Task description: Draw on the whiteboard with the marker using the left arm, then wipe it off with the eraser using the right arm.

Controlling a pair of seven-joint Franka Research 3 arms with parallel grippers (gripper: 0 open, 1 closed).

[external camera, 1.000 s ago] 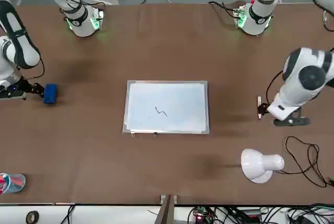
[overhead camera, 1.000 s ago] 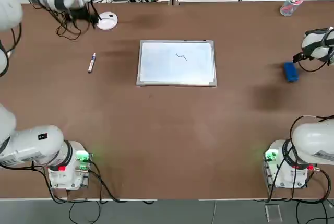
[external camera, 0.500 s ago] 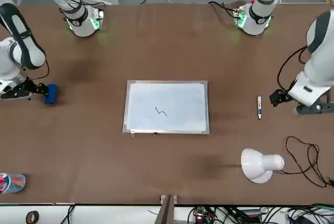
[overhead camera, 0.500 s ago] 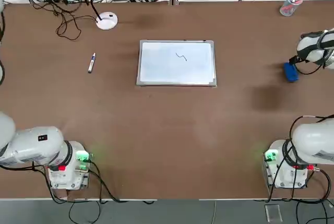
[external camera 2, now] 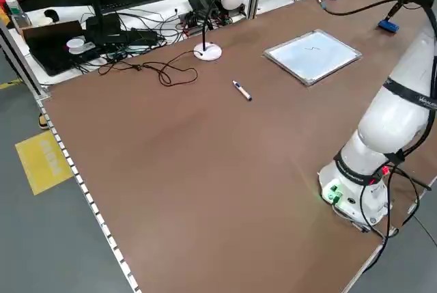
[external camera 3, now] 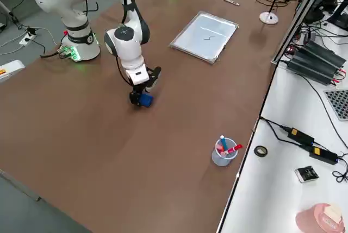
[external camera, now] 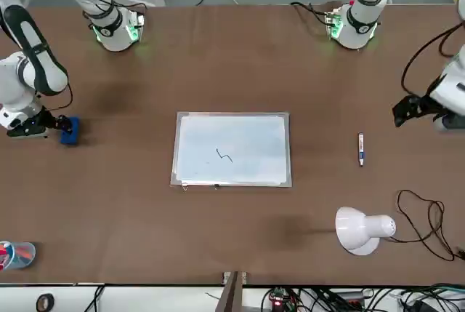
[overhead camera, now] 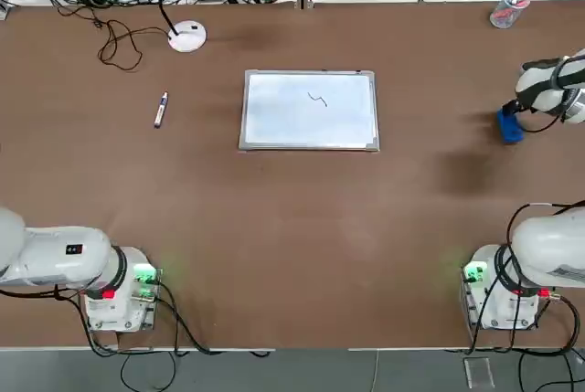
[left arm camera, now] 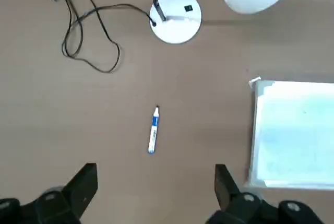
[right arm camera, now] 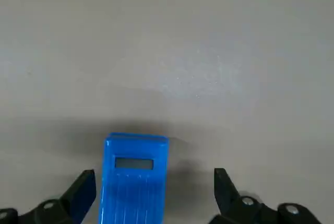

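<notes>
Two Open Grippers, One Short Squiggle on the Whiteboard

Both grippers stand with their fingers spread wide. The left gripper (left arm camera: 155, 169) hovers above the table (overhead camera: 302, 227) at the robot's left, pinching nothing. The marker (overhead camera: 161, 111) lies flat on the tabletop, to the left of the whiteboard and well apart from it. In the front view the gripper is farther out to the robot's left than the marker.

The right gripper (right arm camera: 155, 173) is low over the right side of the table, its fingers parted around the eraser (overhead camera: 510, 127). One finger is on each side of the blue block, with a gap showing on both sides in the right wrist view, so the block is not gripped.

Between the two work areas, the whiteboard (overhead camera: 311, 111) lies flat in its silver frame. It carries a thin, dark, wavy line (overhead camera: 317, 100), short and close to the middle of the white surface.

Beyond the marker is a white desk lamp (external camera: 363, 230), with its black cable (external camera: 436, 225) looped on the table. At the far right, near the table's edge, a clear cup (overhead camera: 510, 10) holds red items and a blue-topped one.
</notes>
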